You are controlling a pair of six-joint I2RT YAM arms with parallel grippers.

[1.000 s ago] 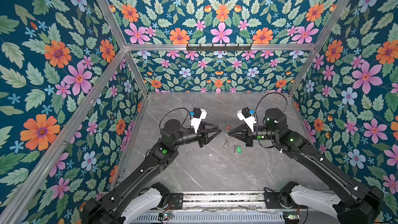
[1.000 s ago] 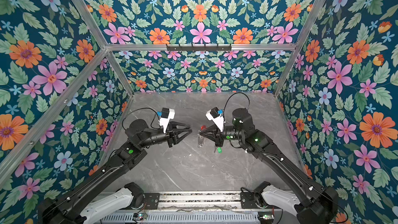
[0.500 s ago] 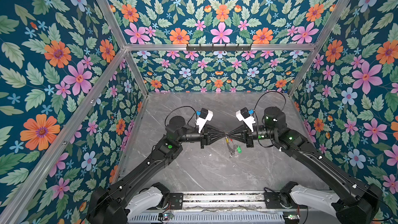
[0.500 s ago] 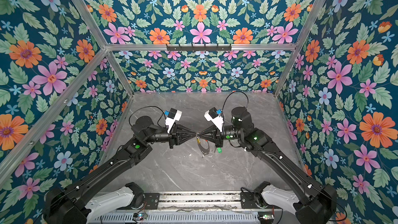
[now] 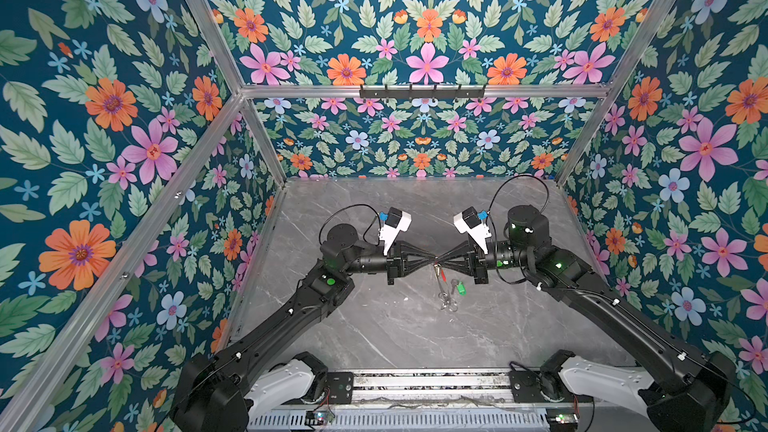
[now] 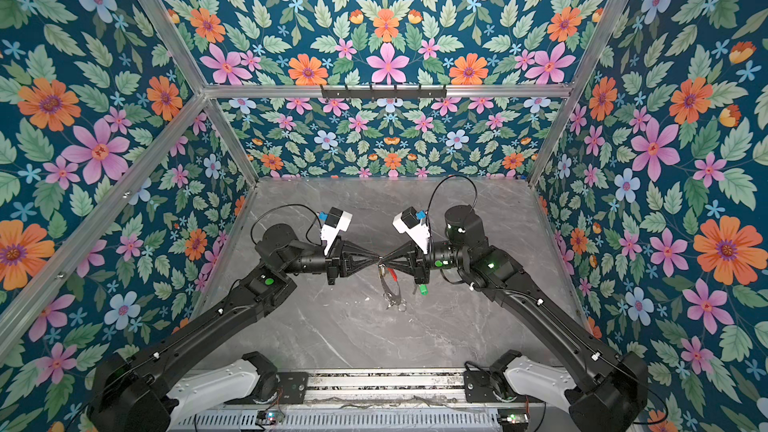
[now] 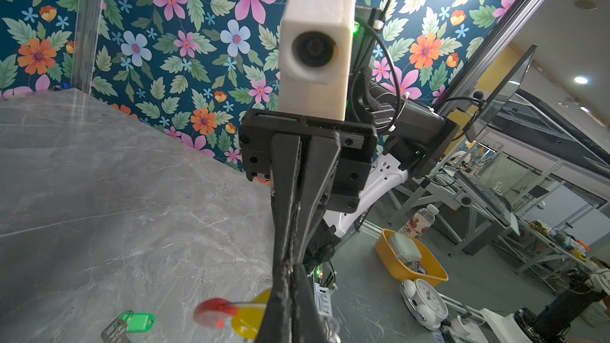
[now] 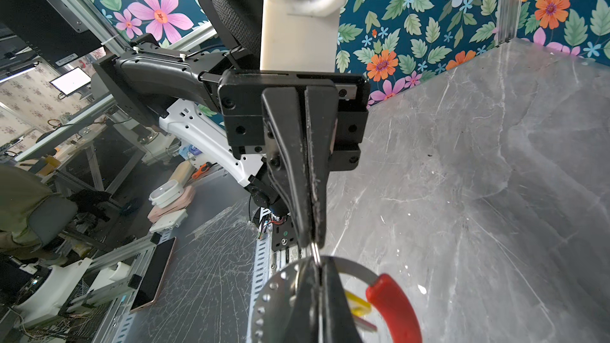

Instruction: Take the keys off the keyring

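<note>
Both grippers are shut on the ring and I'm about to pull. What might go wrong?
1. The left gripper and right gripper pinch the keyring tip to tip on thin wire; pulling may slip one grip and drop it.
2. The yellow key sits beside the pinch, next to the red sleeve; it may jam there rather than slide off.
3. The green key lies on the table near the hanging loop; a dropped ring may land on it.

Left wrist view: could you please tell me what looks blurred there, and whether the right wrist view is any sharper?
Left wrist view: the red sleeve of the grey wire keyring and the yellow plastic key head smear softly; right wrist view: the same sleeve looks crisp.
</note>
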